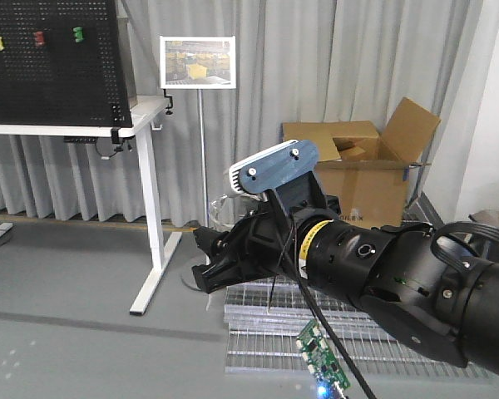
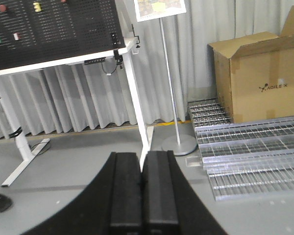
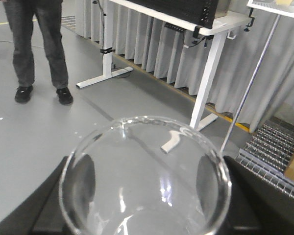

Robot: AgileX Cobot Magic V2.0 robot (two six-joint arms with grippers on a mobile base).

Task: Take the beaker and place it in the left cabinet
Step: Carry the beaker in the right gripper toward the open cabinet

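beaker (image 3: pixel 146 147) sits in the right gripper (image 3: pixel 146 182); the left gripper (image 2: pixel 141 164) is closed.

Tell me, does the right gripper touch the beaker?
Touching. The right wrist view shows the right gripper with fingers pressed against both sides of the beaker, held above the floor.

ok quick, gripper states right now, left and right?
Left gripper: closed, fingers pressed together, nothing between them.
Right gripper: closed on the beaker, one finger on each side of the glass.
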